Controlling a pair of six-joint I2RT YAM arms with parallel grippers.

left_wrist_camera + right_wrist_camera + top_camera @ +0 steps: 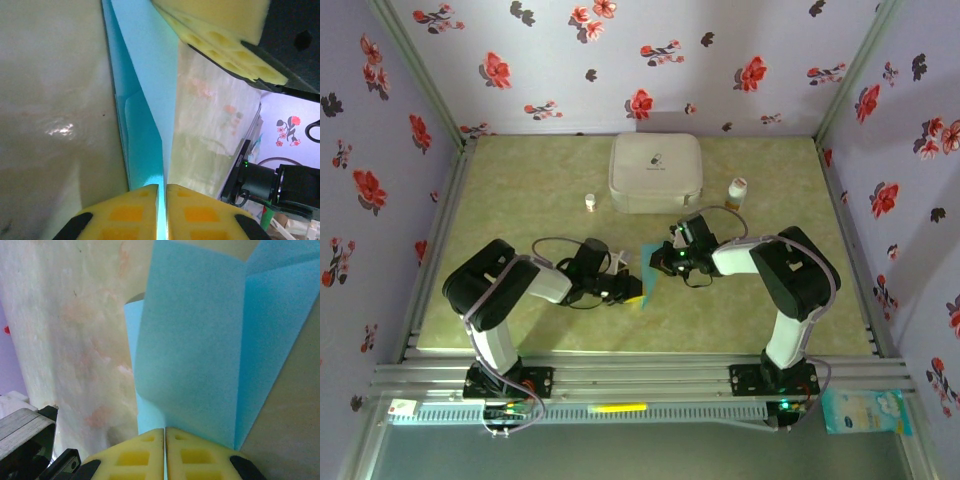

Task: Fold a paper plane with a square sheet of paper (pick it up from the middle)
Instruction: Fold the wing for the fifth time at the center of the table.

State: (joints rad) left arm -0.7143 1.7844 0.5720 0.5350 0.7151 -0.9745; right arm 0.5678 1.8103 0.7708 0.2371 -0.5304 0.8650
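Note:
The light blue sheet of paper (pixel 649 278) is held off the green table between both arms, folded into layers with a centre crease. Whether it has a paper plane's pointed shape I cannot tell. My left gripper (pixel 632 289) is shut on its lower edge. In the left wrist view the yellow fingertips (pixel 130 212) pinch the paper (pixel 145 100) edge-on, gripper (pixel 162 212). My right gripper (pixel 666 262) is shut on the upper edge. In the right wrist view the gripper (pixel 165 452) clamps the folded paper (pixel 195 350). The right gripper's yellow pads (pixel 220 45) appear at the top of the left wrist view.
A white rounded case (pixel 656 172) lies at the back of the table. A small white bottle (pixel 590 201) stands left of it and a white-capped orange-brown bottle (pixel 738 190) right of it. Floral walls enclose three sides.

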